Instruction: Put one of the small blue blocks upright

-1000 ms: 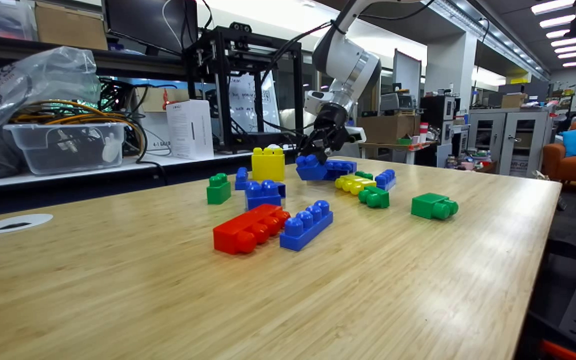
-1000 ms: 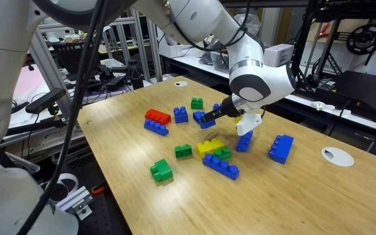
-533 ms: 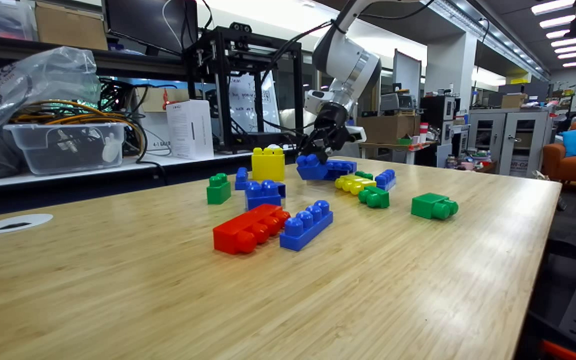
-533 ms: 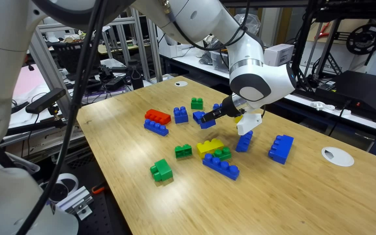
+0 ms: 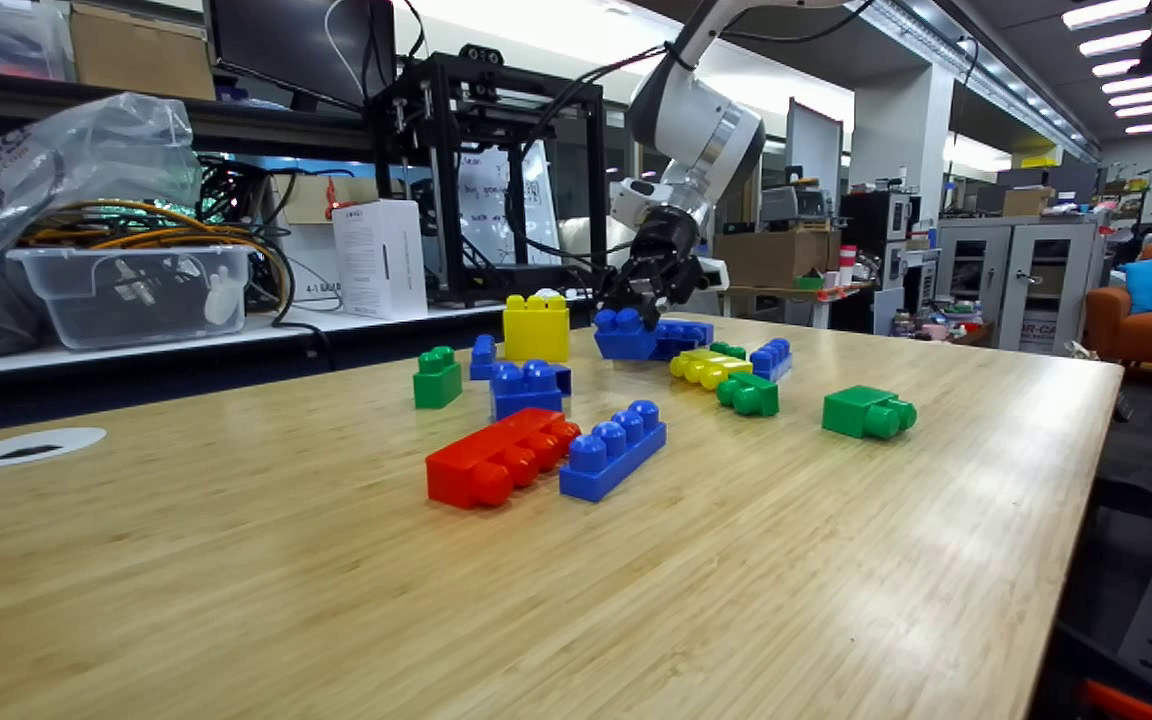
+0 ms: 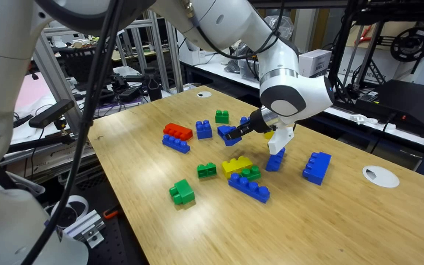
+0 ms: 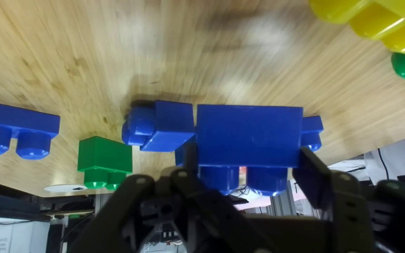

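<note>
My gripper (image 5: 628,312) is shut on a small blue block (image 5: 624,342). In the wrist view the fingers (image 7: 247,154) press the block's (image 7: 250,135) two ends, with its studs pointing back between the fingers. In an exterior view its studs point up with a slight tilt, low at the table; I cannot tell whether it touches. The gripper (image 6: 230,135) partly hides it in an exterior view. Another small blue block (image 6: 204,130) stands studs up. Beside it a blue block (image 6: 223,131) lies with its hollow side showing; it also shows in the wrist view (image 7: 169,128).
A red brick (image 6: 178,131) and a long blue brick (image 6: 176,143) lie close by. A yellow brick (image 6: 237,165), long blue bricks (image 6: 249,188) and several green bricks (image 6: 182,192) lie around. A tall yellow brick (image 5: 536,330) stands near the table's far edge.
My gripper has shifted and turned slightly over the last half second. The blue block in it has tilted a little and sits slightly differently. The other bricks have not moved.
</note>
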Tool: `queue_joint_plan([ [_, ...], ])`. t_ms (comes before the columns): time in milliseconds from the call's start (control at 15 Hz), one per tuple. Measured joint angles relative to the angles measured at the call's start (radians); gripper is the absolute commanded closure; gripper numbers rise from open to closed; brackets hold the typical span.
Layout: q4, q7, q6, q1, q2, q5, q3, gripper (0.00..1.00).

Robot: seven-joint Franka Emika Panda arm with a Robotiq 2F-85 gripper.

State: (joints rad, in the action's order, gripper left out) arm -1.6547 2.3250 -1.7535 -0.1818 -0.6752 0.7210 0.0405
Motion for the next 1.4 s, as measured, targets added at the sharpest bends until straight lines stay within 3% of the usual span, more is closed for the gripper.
queue_joint_plan([
  [533,0.053,0.084,0.091,-0.016,-0.069,0.004,0.01,0.56],
  [1400,0.204,0.097,0.227,-0.028,-0.196,0.005,0.022,0.56],
])
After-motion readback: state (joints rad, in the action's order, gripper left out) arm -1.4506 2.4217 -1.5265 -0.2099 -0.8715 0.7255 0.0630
